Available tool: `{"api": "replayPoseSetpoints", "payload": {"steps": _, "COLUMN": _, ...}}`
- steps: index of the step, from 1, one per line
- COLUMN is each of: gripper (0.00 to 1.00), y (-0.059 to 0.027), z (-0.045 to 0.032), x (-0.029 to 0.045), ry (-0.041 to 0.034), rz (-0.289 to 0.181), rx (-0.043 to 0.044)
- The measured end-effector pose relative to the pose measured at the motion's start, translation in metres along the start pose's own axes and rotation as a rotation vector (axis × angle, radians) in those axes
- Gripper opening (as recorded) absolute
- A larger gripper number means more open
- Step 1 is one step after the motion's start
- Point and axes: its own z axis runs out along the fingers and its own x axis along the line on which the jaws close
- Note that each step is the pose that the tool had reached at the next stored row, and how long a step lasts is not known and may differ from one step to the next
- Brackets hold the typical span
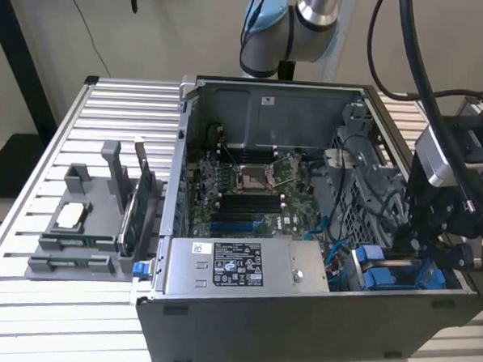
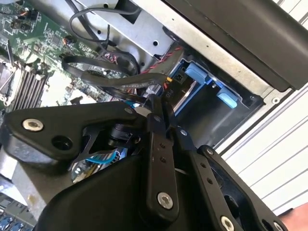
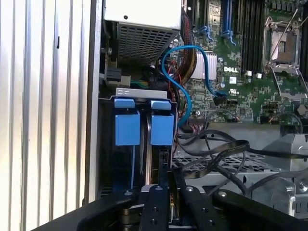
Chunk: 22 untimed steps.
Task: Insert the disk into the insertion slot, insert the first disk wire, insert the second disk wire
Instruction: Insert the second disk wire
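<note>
The disk [image 3: 161, 129], in its bright blue carrier, sits in the insertion slot [image 3: 144, 94] at the case's front corner, beside a second blue carrier [image 3: 127, 127]. In the exterior view the blue carriers [image 1: 390, 276] lie low at the right of the open case. My gripper [image 3: 166, 175] hangs right over the disk's edge, its fingers [image 2: 161, 144] pressed together. A black disk wire [image 2: 113, 79] runs into the fingertips; its plug is mostly hidden between them. In the exterior view my gripper [image 1: 432, 252] stands above the slot.
The open computer case [image 1: 258, 328] lies on a slatted table [image 1: 108, 101]. A grey power supply [image 1: 245, 264] sits beside the disk bay. A blue cable [image 3: 185, 82] and several black cables [image 3: 216, 149] loop over the motherboard [image 1: 249, 189]. A grey parts tray [image 1: 85, 221] stands at the exterior view's left.
</note>
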Motion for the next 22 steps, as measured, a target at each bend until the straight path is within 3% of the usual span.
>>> {"api": "replayPoseSetpoints", "payload": {"steps": 3, "gripper": 0.18, "y": 0.0004, "z": 0.0017, "x": 0.0003, "ry": -0.003, "rz": 0.0, "rx": -0.0001}}
{"api": "replayPoseSetpoints", "payload": {"steps": 4, "gripper": 0.24, "y": 0.0006, "z": 0.0, "x": -0.0001, "ry": -0.0021, "rz": 0.0, "rx": -0.0001}}
{"api": "replayPoseSetpoints", "payload": {"steps": 9, "gripper": 0.24, "y": 0.0013, "z": -0.0178, "x": -0.0038, "ry": -0.0017, "rz": 0.0, "rx": -0.0001}}
{"api": "replayPoseSetpoints", "payload": {"steps": 15, "gripper": 0.24, "y": 0.0018, "z": -0.0318, "x": -0.0068, "ry": -0.0018, "rz": 0.0, "rx": -0.0001}}
{"api": "replayPoseSetpoints", "payload": {"steps": 19, "gripper": 0.24, "y": 0.0021, "z": -0.0395, "x": -0.0084, "ry": -0.0018, "rz": 0.0, "rx": -0.0001}}
{"api": "replayPoseSetpoints", "payload": {"steps": 22, "gripper": 0.24, "y": 0.0021, "z": -0.0399, "x": -0.0085, "ry": -0.0021, "rz": 0.0, "rx": -0.0001}}
